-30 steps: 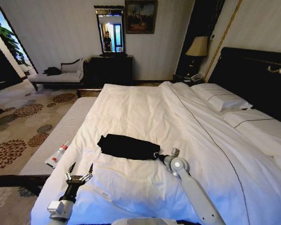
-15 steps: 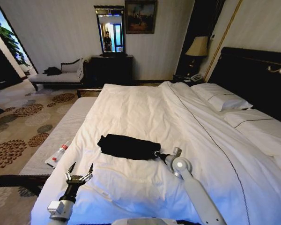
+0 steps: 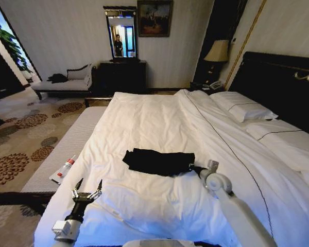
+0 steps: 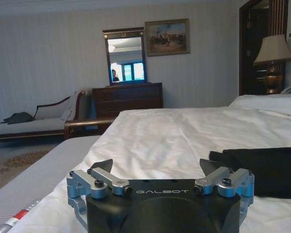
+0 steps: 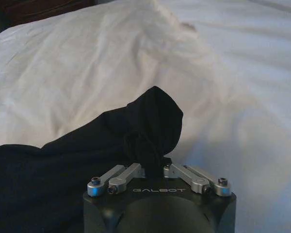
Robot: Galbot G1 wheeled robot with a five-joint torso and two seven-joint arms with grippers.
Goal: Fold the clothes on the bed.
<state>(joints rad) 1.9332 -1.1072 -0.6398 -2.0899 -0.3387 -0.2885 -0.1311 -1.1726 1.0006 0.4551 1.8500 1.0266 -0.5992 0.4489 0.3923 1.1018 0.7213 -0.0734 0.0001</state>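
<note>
Right pincer (image 3: 191, 167) pinches the right end of the black T-shirt (image 3: 157, 161), which lies bunched in the middle of the bed (image 3: 144, 118). Left pincer (image 3: 86, 189) waits wide open, near and left. Soft, light cloth sags, so grab edges or corners.

Matt black cloth T-shirt (image 3: 157, 161) on creased white cotton duvet (image 3: 154, 118).

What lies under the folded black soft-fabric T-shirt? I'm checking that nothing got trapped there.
The black T-shirt rests on the bed's white duvet, pinched by the right gripper. Anything beneath the shirt is covered.
</note>
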